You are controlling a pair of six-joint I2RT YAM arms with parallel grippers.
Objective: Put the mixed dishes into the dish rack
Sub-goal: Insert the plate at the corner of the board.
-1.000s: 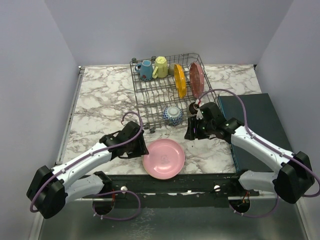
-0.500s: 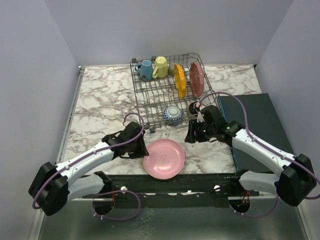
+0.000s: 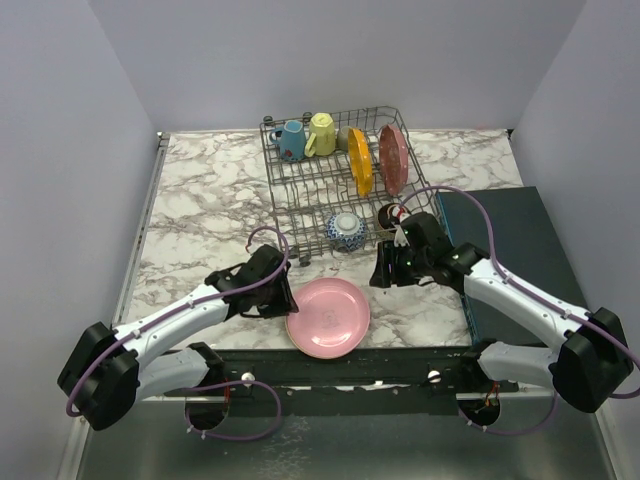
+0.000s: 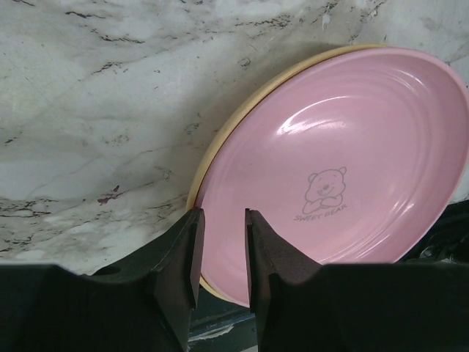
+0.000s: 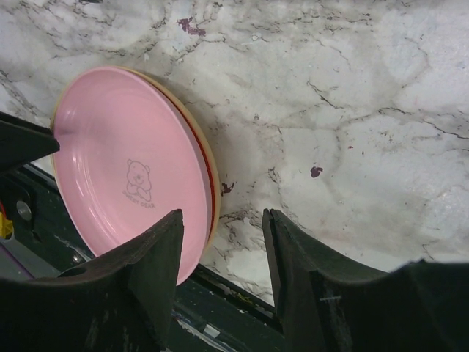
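Table (image 3: 200, 210): white marble with grey veins, matte, running under and around the rack.
Left gripper (image 4: 223, 218): black, flat-sided fingers, in front of the rack's near left corner. The jaws are drawn in to a narrow slot and pinch the pink plate's left rim, one finger outside the edge and one on the inner slope.
Pink plate (image 3: 328, 318): round, glossy and shallow, with a cream-edged plate beneath it and a small bear printed in the middle. It lies flat in front of the rack, at the table's near edge, reaching rightward from the left gripper.
Rack (image 3: 300, 190): grey wire basket, rectangular, with upright tines.
Blue mug (image 3: 291, 141): glazed, at the rack's far left corner.
Yellow mug (image 3: 322, 133): pale, just right of it along the rack's far side.
Bowl (image 3: 347, 230): blue-white pattern, at the rack's near side.
Orange plate (image 3: 360, 162): scalloped, on edge between the rack's tines.
Red plate (image 3: 393, 158): dark, on edge at the rack's right side.
Right gripper (image 5: 222, 214): black, curved fingers, just off the rack's near right corner. Its jaws are about half open with marble and the plates' right edge in view between them, and the pink plate lies apart to its left.
Box (image 3: 510, 250): dark, flat and rectangular, right of the rack.
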